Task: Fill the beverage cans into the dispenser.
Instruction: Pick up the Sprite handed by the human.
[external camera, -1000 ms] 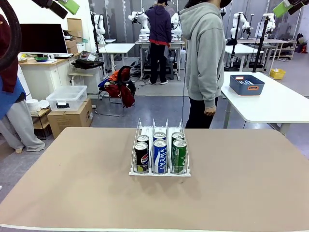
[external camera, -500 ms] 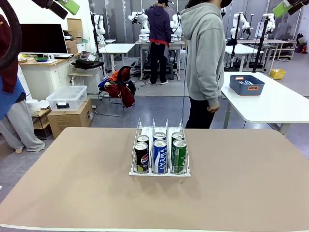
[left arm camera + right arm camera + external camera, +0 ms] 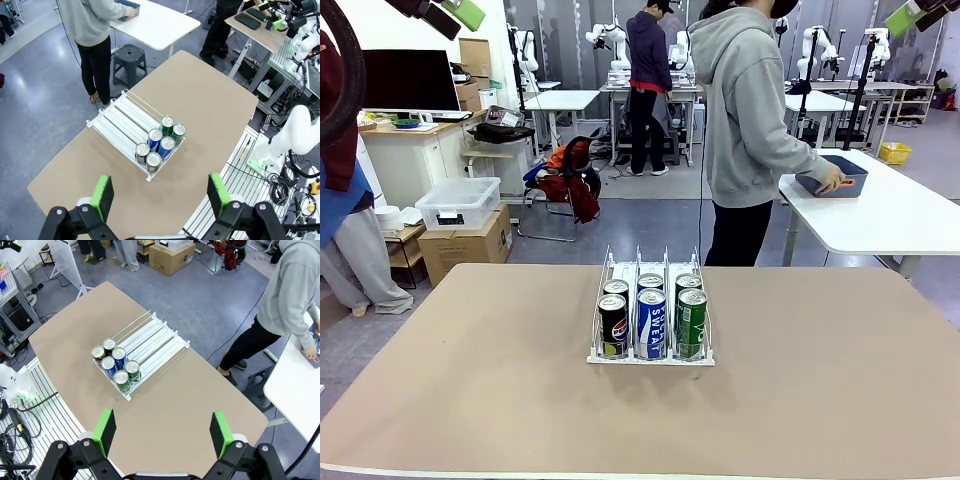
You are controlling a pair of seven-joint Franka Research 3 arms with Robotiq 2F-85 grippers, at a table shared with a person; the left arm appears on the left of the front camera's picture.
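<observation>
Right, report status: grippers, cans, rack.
Left gripper, right gripper open, empty, held high. Six slim cans, black, blue-white, green, at clear-and-white wire rack's front lip. Person's hand at blue plastic bin, white side table.

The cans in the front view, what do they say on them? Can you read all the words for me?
"SWEAT": white letters running down the side of the front blue can.
Front black can: a round red and blue logo, with no words that can be read.
Front green can: its print is too small and blurred to read.
</observation>
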